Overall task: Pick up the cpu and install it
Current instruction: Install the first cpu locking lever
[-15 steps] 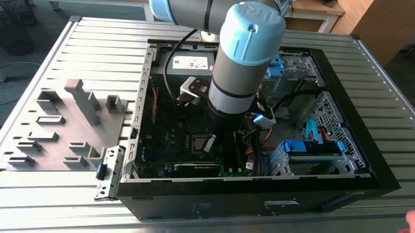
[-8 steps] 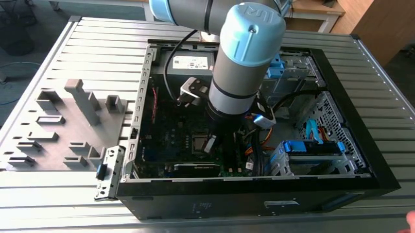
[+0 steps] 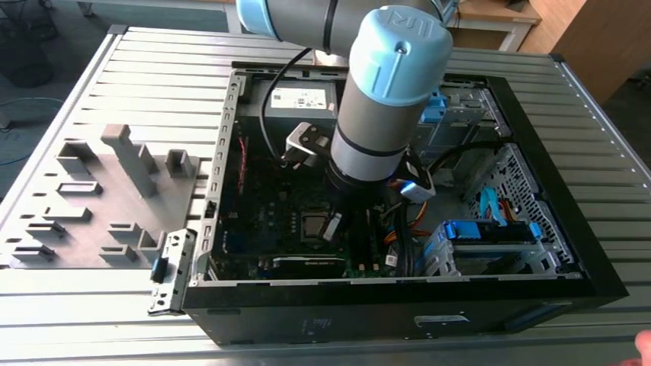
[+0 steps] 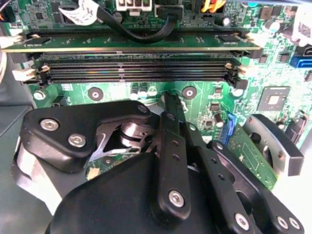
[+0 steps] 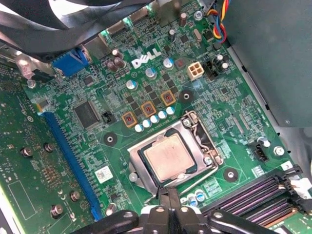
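The cpu (image 5: 165,157) lies flat in the silver-framed socket (image 5: 195,146) on the green motherboard (image 5: 73,170), its pale metal top showing inside the frame. My gripper (image 5: 169,191) hovers right at the socket's edge, its thin black fingers pressed together and shut with nothing between them. In the second wrist view the shut gripper (image 4: 170,98) points down at the board just below the memory slots (image 4: 136,70). In the exterior view the arm (image 3: 382,99) reaches down into the open computer case (image 3: 549,252), above the socket (image 3: 310,226).
A memory stick (image 4: 136,41) sits in the farthest slot. Black cables (image 4: 141,31) cross the board. A card (image 5: 73,14) and the grey power supply box flank the socket. Blue drive bays (image 3: 489,232) fill the case's right. A grey fixture block (image 3: 112,198) lies left of it.
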Robot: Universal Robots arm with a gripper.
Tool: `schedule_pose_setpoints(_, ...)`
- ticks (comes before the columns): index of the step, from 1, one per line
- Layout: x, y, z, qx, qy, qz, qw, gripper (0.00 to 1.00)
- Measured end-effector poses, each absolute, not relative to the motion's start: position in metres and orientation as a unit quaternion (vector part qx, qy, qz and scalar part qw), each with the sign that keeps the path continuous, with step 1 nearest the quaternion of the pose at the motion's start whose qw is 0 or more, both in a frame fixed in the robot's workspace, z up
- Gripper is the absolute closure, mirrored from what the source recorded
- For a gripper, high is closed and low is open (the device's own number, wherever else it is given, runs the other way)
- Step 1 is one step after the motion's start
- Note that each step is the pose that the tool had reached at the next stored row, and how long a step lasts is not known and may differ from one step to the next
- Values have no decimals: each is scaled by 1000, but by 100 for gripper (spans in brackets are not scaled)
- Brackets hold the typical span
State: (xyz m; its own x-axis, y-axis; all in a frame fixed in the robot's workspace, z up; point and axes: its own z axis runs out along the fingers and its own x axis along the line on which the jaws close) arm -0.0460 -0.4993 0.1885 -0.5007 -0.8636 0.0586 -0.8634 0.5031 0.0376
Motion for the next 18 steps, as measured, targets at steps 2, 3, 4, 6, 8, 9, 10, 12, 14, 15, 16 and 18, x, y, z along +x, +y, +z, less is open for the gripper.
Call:
schedule_pose_setpoints(2,-46,-501,188,498,-866,-2,35,89)
schedule_pose_setpoints(3,-46,-502,188,499,-866,-2,35,89)
schedule_pose_setpoints(4,-46,-503,188,499,-866,-2,35,89)
schedule_pose_setpoints(6,-47,-505,188,498,-866,-2,35,89)
schedule_pose_setpoints(8,-47,-507,188,498,-866,-2,35,89)
schedule_pose_setpoints(9,-47,-507,188,498,-866,-2,35,89)
schedule_pose_setpoints(10,-47,-508,188,498,-866,-1,35,89)
schedule_pose_setpoints(12,-47,-508,188,498,-866,-2,35,89)
schedule_pose_setpoints(14,-47,-508,188,498,-866,-2,35,89)
schedule_pose_setpoints(15,-47,-508,188,498,-866,-2,35,89)
schedule_pose_setpoints(16,-47,-508,188,499,-866,-2,34,89)
schedule_pose_setpoints(18,-47,-508,188,500,-866,-3,34,89)
